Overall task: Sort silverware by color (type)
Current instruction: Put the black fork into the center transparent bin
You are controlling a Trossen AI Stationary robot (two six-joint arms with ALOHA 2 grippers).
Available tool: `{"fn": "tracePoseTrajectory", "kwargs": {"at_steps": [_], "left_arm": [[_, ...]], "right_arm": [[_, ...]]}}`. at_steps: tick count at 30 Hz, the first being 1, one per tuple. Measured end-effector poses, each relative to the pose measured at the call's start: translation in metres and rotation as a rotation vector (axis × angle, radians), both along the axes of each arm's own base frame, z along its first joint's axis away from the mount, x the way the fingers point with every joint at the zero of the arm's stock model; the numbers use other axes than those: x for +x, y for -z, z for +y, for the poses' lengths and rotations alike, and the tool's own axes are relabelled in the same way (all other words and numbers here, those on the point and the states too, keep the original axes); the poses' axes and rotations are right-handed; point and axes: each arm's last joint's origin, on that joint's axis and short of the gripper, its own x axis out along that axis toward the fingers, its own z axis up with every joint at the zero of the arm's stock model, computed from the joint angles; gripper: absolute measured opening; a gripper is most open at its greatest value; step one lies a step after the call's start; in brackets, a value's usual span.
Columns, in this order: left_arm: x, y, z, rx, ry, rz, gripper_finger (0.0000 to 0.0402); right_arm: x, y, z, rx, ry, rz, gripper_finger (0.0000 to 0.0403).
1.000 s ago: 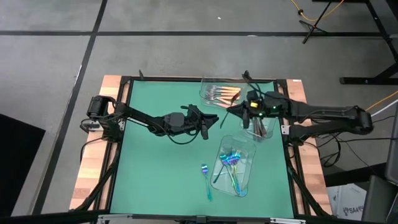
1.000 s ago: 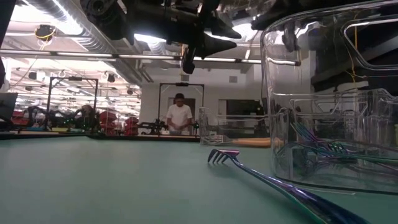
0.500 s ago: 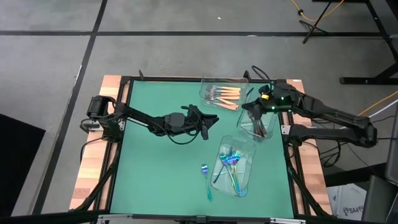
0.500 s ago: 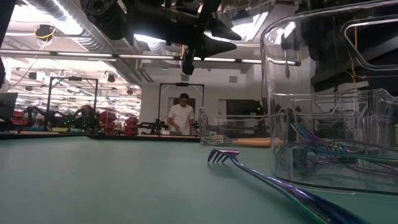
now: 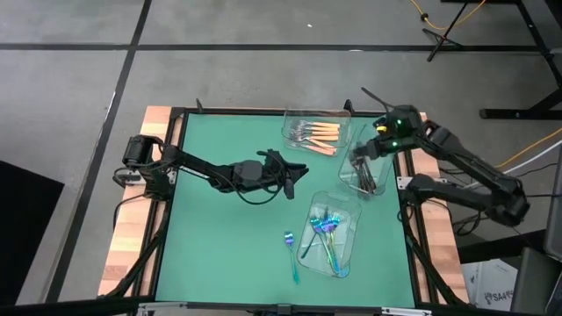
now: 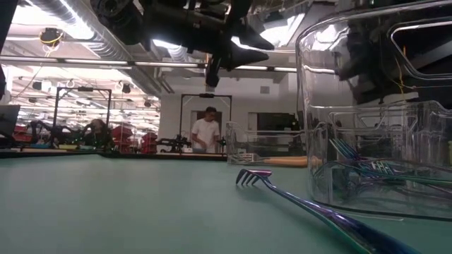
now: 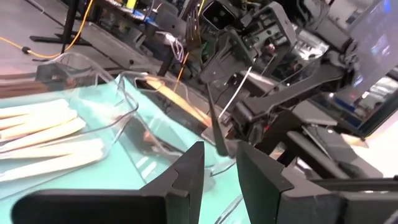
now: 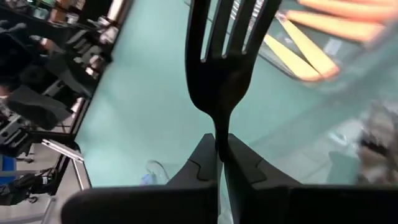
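My right gripper (image 5: 355,161) is shut on a dark fork (image 8: 224,43) and hovers over the clear tray of dark forks (image 5: 365,178) at the right. My left gripper (image 5: 299,169) stands open and level above the middle of the mat, with nothing between its fingers (image 7: 186,180). Orange-handled forks lie in the far tray (image 5: 316,132). Iridescent blue forks lie in the near tray (image 5: 329,235). One blue fork (image 5: 291,254) lies flat on the mat beside that tray, also in the low view (image 6: 296,201). My right gripper pinches the dark fork's neck (image 8: 220,127), just behind the head, between its two fingertips. The fingers lie along the fork, slanting down toward the table's left. The tines stick out past the fingertips, the handle is hidden behind the fingers, and the fork is lifted clear.
The three clear trays crowd the mat's right half, and the near tray's wall (image 6: 367,106) fills the right of the low view. The green mat (image 5: 219,237) is bare on the left. A person (image 6: 206,130) stands far back in the room.
My right gripper has drawn back from near my left gripper toward the table's right edge. It has turned and tipped downward, carrying the dark fork with it, and now stands over the tray of dark forks.
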Motion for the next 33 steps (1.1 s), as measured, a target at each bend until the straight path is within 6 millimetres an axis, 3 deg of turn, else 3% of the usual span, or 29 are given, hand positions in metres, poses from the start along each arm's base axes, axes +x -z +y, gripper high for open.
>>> {"fn": "tracePoseTrajectory", "kwargs": {"at_steps": [15,22,33], "left_arm": [[0.0,0.003,0.0,0.001,0.0,0.028,0.0087],[0.0,0.002,0.0,0.001,0.0,0.026,0.0087],[0.0,0.002,0.0,0.001,0.0,0.027,0.0087]], "right_arm": [[-0.035,0.019,-0.006,0.027,0.09,0.277,0.0001],[-0.036,0.028,-0.007,0.065,0.091,0.424,0.0001],[-0.023,0.049,-0.029,0.122,0.108,0.583,0.0001]]}}
